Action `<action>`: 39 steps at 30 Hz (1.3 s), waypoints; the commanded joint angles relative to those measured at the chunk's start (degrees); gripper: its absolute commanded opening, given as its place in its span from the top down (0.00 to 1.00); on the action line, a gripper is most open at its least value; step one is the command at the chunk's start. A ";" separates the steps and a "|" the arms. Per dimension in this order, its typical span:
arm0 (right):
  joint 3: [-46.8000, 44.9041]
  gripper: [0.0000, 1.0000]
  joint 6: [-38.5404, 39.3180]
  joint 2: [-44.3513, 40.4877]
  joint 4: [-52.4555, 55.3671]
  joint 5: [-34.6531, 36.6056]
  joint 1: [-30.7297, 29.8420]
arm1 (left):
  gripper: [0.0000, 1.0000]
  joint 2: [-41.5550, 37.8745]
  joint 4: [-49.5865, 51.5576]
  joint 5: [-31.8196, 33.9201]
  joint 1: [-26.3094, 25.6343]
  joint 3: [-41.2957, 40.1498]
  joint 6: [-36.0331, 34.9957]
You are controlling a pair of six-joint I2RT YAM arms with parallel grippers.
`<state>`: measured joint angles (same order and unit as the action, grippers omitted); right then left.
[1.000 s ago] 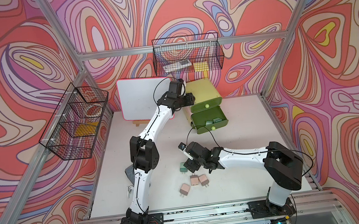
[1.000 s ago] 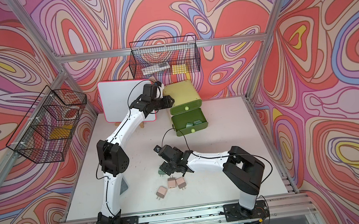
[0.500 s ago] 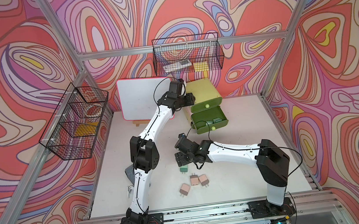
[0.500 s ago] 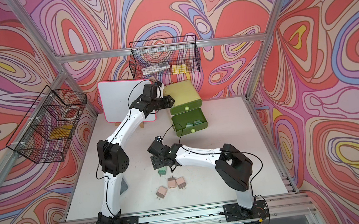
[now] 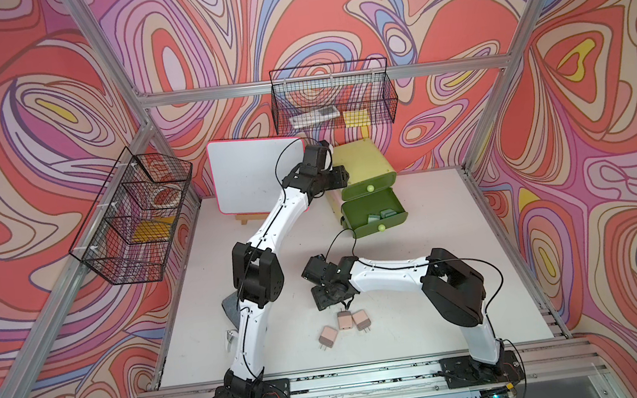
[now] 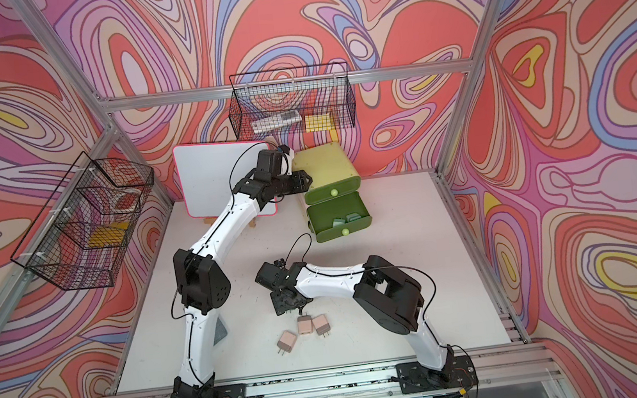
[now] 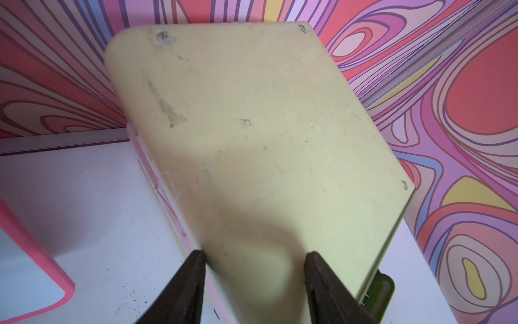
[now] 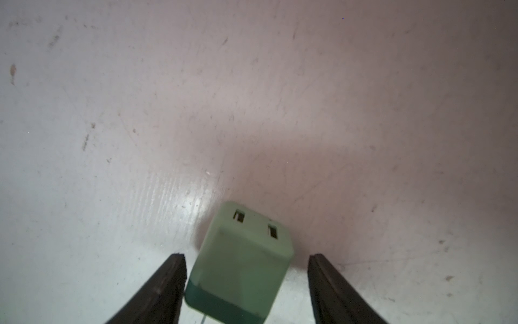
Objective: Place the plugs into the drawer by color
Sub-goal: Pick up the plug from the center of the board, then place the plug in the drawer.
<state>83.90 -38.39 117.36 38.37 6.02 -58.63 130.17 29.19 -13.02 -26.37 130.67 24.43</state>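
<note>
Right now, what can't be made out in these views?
- Mint green rounded-square plug: hidden under the right tool in both top views; the right wrist view's frame edge crops it.
- Open olive-green drawer: plug count inside too small in top views.
- Shut top drawer: its front hides the contents.

WALLS: around you, swirled wall panels [image 5: 328, 15] in red, pink, lilac and blue close the left, far and right sides | FRAME: aluminium rails [image 5: 215, 93] edge them | FLOOR: your white tabletop [image 5: 443, 202] is scuffed and evenly lit | FIXTURES: left wire basket [image 5: 132, 229], far wire basket [image 5: 332, 100], and a pink-rimmed whiteboard [image 5: 253, 179] standing far left
</note>
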 commanded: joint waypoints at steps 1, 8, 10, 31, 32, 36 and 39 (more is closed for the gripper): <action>1.60 0.37 0.52 1.07 1.16 -0.05 -0.08 | 0.44 -1.40 3.07 -0.80 -1.38 0.14 -0.90; 1.93 0.51 1.74 1.51 1.09 -0.23 -0.12 | 0.44 -1.63 3.22 -0.58 -1.39 0.13 -1.15; 1.89 0.53 1.67 1.34 1.23 0.02 -0.08 | 0.43 -1.67 3.24 -0.54 -1.40 0.18 -1.14; -5.50 0.56 15.66 -22.36 0.41 9.49 10.44 | 0.41 -2.56 2.88 0.24 -1.45 -0.02 -1.32; -5.30 0.56 17.97 -23.44 -0.35 8.66 12.52 | 0.41 -2.51 2.96 0.43 -1.48 -0.02 -1.33; -0.55 0.56 25.11 -22.53 -1.36 2.53 20.93 | 0.41 -1.87 3.15 1.60 -1.49 -0.29 -1.05; 2.20 0.56 29.32 -20.29 -3.86 0.22 24.53 | 0.41 -1.17 3.71 2.66 -1.38 -0.47 -1.05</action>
<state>83.83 -16.14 94.80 36.86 10.20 -35.81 129.84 30.04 -11.64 -26.85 130.65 23.99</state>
